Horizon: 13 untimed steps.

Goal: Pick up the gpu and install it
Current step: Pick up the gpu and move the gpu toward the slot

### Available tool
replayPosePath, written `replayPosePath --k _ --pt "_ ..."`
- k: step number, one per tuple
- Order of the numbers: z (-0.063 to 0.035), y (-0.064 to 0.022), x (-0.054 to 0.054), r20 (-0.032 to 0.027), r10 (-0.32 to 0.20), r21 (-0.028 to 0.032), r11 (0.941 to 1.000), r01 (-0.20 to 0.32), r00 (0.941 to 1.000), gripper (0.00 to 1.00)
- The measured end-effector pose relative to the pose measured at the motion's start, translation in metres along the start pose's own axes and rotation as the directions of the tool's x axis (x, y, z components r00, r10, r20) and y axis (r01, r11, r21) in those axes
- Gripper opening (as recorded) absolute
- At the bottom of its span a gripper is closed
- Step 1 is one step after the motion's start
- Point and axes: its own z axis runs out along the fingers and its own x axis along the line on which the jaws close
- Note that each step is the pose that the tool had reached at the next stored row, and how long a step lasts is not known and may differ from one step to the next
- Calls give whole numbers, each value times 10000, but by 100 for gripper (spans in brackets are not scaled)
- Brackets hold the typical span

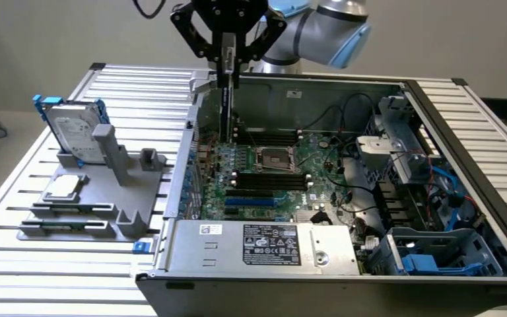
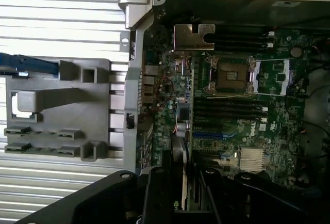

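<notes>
Clearly, the gpu (image 1: 227, 99) is showing itself as a thin flat card that is turned edge-on, so in the exterior view it is appearing as one dark narrow strip with a pale silver part near its upper end. It is hanging upright in the air, and its lower end is reaching down inside the open computer case (image 1: 324, 89), close to the case wall on the exterior view's left and above the green motherboard (image 1: 271, 178). Whether this end is touching the board, I cannot tell. In the wrist view the gpu (image 2: 181, 152) is running away from the camera as a thin edge, and its silver metal bracket (image 2: 193, 37) is showing a bent tab at the far end. The tool (image 1: 227, 56) is gripping the card at its upper end. The two black fingers (image 2: 160, 193) are standing narrow, one on each face of the card, and are pressing it between them. The tool (image 2: 183, 198) is touching nothing else. Counting the things, one gpu is being held, one computer case is lying open on the ribbed metal worktop (image 1: 130, 86), and one motherboard is sitting inside it with one power supply (image 1: 263, 244) near the front. Beside the case, on the exterior view's left, one grey holder (image 1: 103, 211) is carrying one silver hard drive (image 1: 71, 129) with blue rails, standing upright, and one small square CPU chip (image 1: 64, 188), lying flat.
</notes>
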Motion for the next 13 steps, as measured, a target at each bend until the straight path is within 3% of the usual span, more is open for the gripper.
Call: replayPosePath --k 13 --pt "-7 38 -595 -14 -1 -37 10000 1 10000 26"
